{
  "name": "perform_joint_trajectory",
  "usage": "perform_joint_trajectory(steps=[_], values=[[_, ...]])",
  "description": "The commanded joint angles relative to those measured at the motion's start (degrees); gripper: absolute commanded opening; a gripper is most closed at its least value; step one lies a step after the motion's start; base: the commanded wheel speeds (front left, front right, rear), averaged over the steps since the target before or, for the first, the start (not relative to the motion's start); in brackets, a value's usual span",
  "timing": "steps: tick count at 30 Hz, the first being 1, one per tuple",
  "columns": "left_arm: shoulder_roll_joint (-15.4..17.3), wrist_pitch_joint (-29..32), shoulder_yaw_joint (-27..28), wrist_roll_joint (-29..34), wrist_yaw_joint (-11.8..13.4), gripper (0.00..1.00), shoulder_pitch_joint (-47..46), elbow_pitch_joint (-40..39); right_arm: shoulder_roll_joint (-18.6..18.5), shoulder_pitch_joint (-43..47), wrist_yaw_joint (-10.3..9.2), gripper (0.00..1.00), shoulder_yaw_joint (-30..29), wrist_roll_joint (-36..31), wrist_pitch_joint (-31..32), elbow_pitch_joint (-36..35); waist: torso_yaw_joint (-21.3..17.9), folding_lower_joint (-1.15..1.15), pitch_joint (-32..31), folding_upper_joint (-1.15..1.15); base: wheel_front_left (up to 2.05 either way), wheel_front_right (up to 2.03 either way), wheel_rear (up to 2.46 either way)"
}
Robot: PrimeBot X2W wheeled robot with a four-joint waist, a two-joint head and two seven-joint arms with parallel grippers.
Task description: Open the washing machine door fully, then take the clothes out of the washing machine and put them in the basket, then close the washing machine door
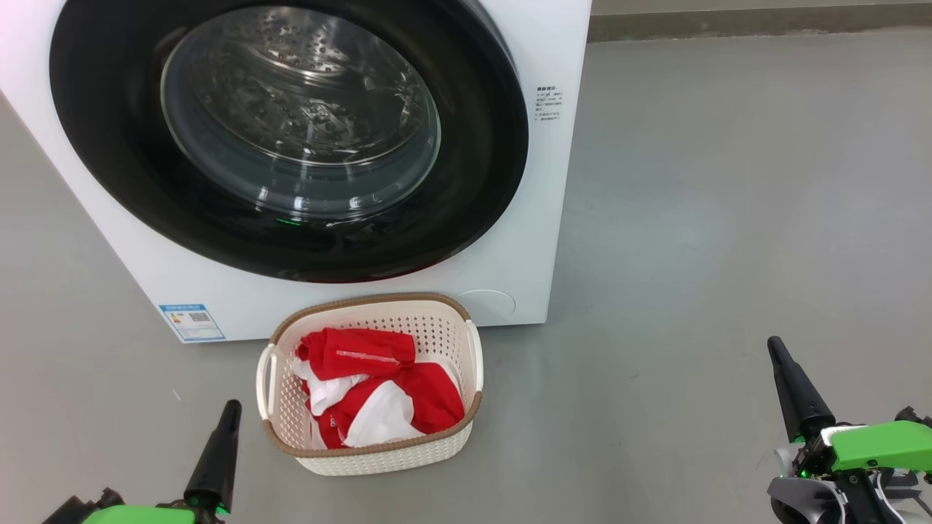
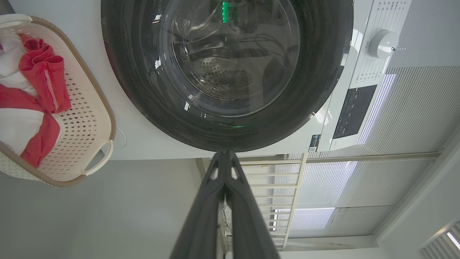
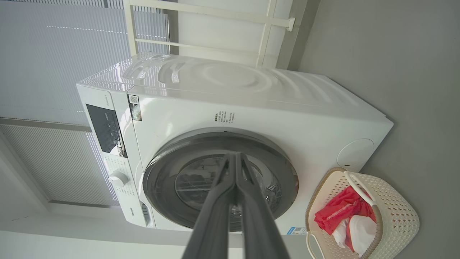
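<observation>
The white washing machine [image 1: 539,218] stands ahead with its round black-rimmed door [image 1: 291,138] flat against the front, the steel drum visible through the glass. On the floor just before it sits the cream basket [image 1: 437,320], and the red and white clothes [image 1: 378,397] lie inside it. My left gripper [image 1: 231,407] is low at the left of the basket, shut and holding nothing. My right gripper [image 1: 773,346] is far off to the right over bare floor, shut too. The left wrist view shows the door [image 2: 222,133] and basket [image 2: 90,118]; the right wrist view shows the machine [image 3: 251,100] and basket [image 3: 395,223].
Grey floor [image 1: 728,218] spreads to the right of the machine. A blue sticker [image 1: 191,322] sits low on the machine's front. White railings [image 3: 266,25] and blinds stand behind the machine.
</observation>
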Motion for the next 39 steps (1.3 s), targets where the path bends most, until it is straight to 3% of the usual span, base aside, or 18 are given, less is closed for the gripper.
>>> perform_joint_trajectory(steps=[1, 39], values=[[0.59, 0.19, 2.02, -0.38, -0.41, 0.00, -2.27, -1.20, -0.43, -2.35, -0.03, 0.00, 1.03, -0.24, 0.29, -1.39, 0.00, 0.00, 0.00, 0.00, 0.00, 0.00, 0.00], [0.59, 0.18, 2.02, -0.39, -0.41, 0.00, -2.27, -1.21, -0.12, -2.39, -0.03, 0.00, 0.58, -0.61, 0.65, -1.36, 0.00, 0.00, 0.00, 0.00, 0.00, 0.00, 0.00]])
